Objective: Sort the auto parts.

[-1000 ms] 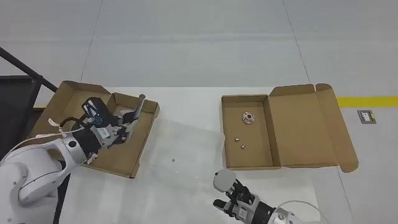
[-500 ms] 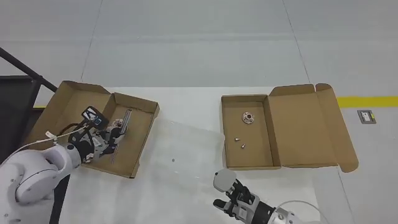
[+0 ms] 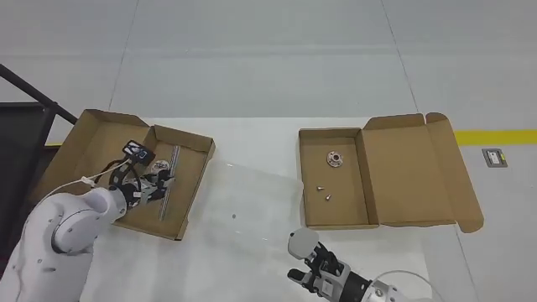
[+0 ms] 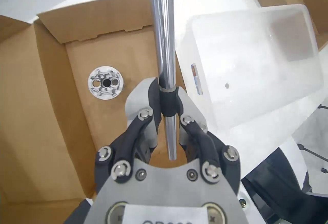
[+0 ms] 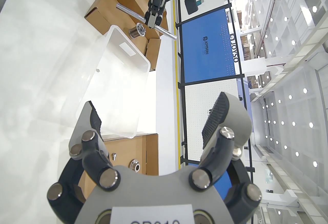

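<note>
My left gripper (image 4: 167, 96) is shut on a long shiny metal rod (image 4: 164, 50) and holds it over the left cardboard box (image 4: 38, 107). From above, that gripper (image 3: 151, 186) and the rod (image 3: 172, 161) are over the box's right half. A round silver disc part (image 4: 105, 82) lies on the box floor beside the rod, also seen from above (image 3: 161, 165). My right gripper (image 5: 156, 117) is open and holds nothing, held up at the table's front edge (image 3: 315, 268).
A clear plastic bin (image 3: 252, 210) with one small part (image 3: 234, 216) stands between the boxes. The right cardboard box (image 3: 336, 210) holds a flange (image 3: 335, 158) and two small bolts (image 3: 320, 188); its lid (image 3: 415, 172) lies open to the right.
The left gripper has carried the rod lower over the box's inside. The right arm has kept still.
</note>
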`<state>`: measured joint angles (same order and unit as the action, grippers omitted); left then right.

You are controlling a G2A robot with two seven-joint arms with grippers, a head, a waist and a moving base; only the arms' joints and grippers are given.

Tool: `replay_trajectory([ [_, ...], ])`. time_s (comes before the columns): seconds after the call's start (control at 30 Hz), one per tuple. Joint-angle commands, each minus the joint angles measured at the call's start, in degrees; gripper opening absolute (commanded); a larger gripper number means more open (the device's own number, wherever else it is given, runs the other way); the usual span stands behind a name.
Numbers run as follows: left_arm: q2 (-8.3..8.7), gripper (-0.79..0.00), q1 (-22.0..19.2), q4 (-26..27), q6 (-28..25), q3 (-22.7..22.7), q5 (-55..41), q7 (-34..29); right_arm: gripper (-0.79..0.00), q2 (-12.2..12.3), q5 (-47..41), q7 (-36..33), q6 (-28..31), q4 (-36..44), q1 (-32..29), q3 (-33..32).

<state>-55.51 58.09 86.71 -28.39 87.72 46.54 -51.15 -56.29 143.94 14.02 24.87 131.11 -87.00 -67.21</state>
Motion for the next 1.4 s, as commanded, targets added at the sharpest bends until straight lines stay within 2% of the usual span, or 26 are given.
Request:
replay_trajectory([
  [0.0,-0.23,-0.785,-3.75,-4.28,0.78,-2.77,-0.47,-2.6,0.0,0.0,0.0,0.0,0.0,0.0,0.0,0.0],
  [0.2,-1.16,-0.785,-11.04,-13.0,3.32,-8.97,-0.04,-4.51,0.0,0.0,0.0,0.0,0.0,0.0,0.0,0.0],
  [0.4,-2.24,-0.785,-16.12,-19.3,5.44,-14.53,1.08,-5.93,0.0,0.0,0.0,0.0,0.0,0.0,0.0,0.0],
  [0.77,-3.97,-0.785,-21.29,-26.97,7.19,-21.24,1.89,-6.27,0.0,0.0,0.0,0.0,0.0,0.0,0.0,0.0],
  [0.83,-4.2,-0.702,-22.08,-28.11,7.01,-22.01,1.82,-6.26,0.0,0.0,0.0,0.0,0.0,0.0,0.0,0.0],
  [0.93,-4.44,-0.625,-23.02,-29.39,7.03,-22.82,1.87,-6.31,0.0,0.0,0.0,0.0,0.0,0.0,0.0,0.0],
  [1.2,-4.69,-0.57,-24.21,-31.0,6.71,-23.79,1.53,-6.2,0.0,0.0,0.0,0.0,0.0,0.0,0.0,0.0],
  [1.37,-4.34,-0.56,-23.87,-29.39,6.03,-23.04,1.16,-6.06,0.0,0.0,0.0,0.0,0.0,0.0,0.0,0.0],
])
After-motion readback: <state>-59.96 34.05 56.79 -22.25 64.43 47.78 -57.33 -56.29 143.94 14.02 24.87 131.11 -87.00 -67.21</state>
